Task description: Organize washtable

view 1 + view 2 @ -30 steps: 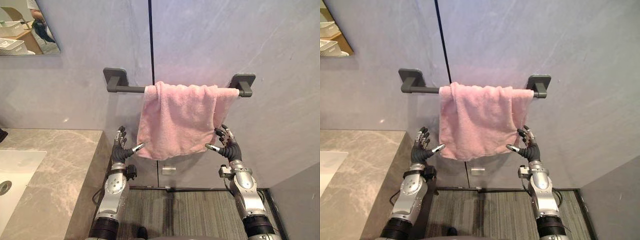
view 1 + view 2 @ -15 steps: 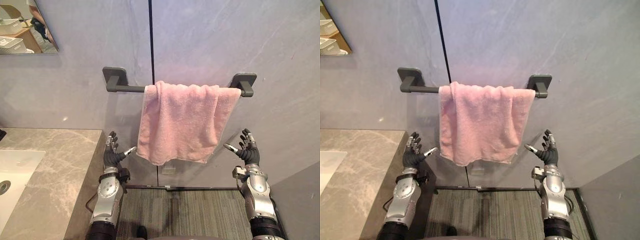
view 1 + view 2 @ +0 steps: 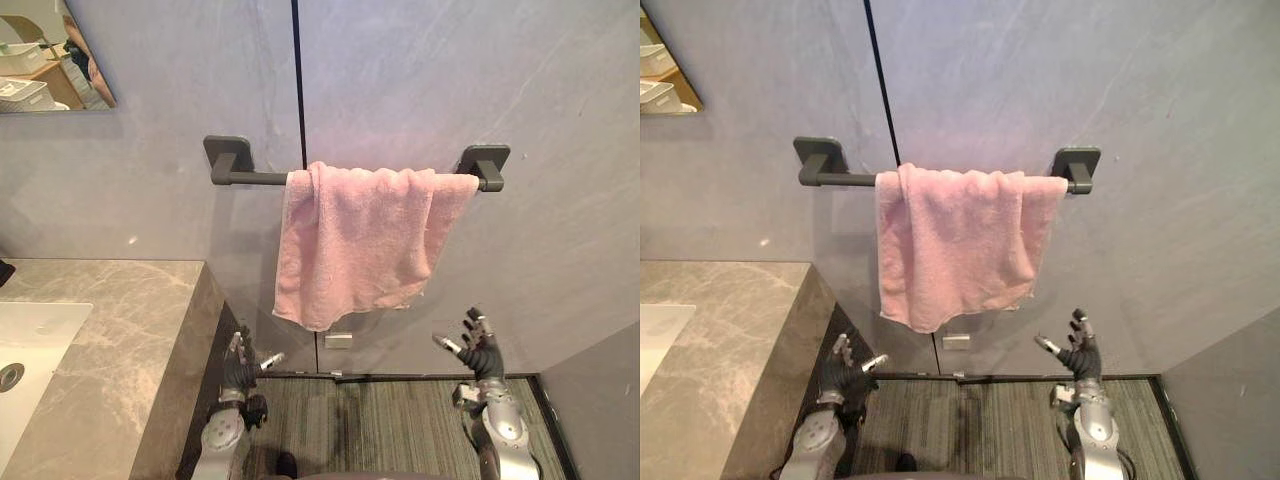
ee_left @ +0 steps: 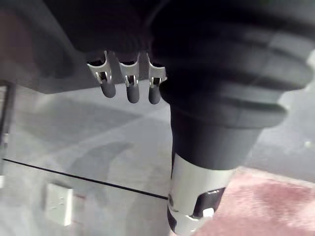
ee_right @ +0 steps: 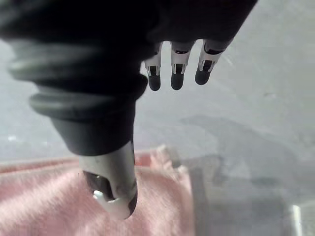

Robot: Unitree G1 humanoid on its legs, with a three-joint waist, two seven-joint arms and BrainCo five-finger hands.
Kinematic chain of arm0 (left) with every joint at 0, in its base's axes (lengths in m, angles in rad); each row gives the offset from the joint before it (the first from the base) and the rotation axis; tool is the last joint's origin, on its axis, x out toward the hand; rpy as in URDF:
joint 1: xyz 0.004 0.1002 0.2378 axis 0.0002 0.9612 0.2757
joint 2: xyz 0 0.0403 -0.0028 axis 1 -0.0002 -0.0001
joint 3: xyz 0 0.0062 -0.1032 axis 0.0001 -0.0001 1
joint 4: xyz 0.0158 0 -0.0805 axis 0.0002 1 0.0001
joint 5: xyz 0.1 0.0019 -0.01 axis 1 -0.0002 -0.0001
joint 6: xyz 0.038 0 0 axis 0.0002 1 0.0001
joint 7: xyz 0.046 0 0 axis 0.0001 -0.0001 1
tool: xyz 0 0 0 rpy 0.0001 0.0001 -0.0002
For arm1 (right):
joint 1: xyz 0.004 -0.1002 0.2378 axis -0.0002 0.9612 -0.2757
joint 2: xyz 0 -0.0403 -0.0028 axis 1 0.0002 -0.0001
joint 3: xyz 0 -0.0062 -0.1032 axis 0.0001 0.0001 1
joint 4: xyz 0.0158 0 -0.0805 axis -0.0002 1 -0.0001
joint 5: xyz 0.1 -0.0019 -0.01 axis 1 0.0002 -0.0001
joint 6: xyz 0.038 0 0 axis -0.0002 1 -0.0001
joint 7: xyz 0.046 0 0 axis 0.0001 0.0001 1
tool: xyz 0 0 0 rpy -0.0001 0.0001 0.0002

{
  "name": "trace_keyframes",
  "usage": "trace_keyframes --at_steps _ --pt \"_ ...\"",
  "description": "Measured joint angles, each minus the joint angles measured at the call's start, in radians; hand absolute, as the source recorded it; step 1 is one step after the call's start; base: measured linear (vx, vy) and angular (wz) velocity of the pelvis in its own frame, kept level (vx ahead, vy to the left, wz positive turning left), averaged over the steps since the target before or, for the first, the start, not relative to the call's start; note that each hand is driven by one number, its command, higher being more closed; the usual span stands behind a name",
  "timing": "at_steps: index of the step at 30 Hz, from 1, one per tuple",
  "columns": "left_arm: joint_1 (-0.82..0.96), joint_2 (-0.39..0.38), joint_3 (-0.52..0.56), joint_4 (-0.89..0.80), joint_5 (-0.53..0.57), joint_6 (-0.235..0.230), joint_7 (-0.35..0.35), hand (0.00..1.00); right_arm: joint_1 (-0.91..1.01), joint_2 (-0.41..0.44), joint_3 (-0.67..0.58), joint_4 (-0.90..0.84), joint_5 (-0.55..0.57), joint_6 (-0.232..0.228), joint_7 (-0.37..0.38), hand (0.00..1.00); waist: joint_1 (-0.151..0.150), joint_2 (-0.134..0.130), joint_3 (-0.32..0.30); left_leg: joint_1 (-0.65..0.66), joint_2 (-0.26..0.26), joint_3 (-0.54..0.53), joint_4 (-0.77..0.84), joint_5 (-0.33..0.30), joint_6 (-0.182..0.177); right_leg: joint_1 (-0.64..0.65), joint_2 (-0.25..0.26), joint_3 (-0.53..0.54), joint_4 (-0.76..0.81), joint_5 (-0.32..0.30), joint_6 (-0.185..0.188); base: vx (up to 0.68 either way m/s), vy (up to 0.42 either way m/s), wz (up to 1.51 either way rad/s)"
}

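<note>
A pink towel [image 3: 362,235] hangs folded over a dark grey towel bar [image 3: 250,178] on the grey wall, bunched toward the bar's right end. My left hand [image 3: 240,366] is low, below and left of the towel's bottom edge, fingers straight and holding nothing. My right hand [image 3: 477,347] is low at the right, below the towel's right corner, also open and apart from the cloth. In the wrist views the straight fingers [image 4: 128,84] and fingers [image 5: 174,69] point at the wall, with the towel [image 5: 59,201] past the thumb.
A marble washtable [image 3: 110,340] with a white sink [image 3: 25,345] stands at the left. A mirror corner [image 3: 50,55] is at the top left. A small white wall plate [image 3: 338,341] sits under the towel. Grey striped flooring [image 3: 370,430] lies below.
Both hands have dropped away from the towel's lower corners and moved down toward the floor. The towel hangs free on the bar.
</note>
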Motion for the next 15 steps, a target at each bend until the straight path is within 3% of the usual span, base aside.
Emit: trace_keyframes --at_steps 15 --pt "-0.015 -0.005 -0.019 0.351 0.069 0.030 -0.013 0.00 -0.006 0.012 0.041 0.508 -0.112 0.023 -0.009 0.00 0.006 0.006 0.011 0.015 -0.002 -0.002 0.000 -0.002 -0.002 0.019 -0.005 -0.004 -0.001 -0.003 0.003 -0.01 -0.004 0.00"
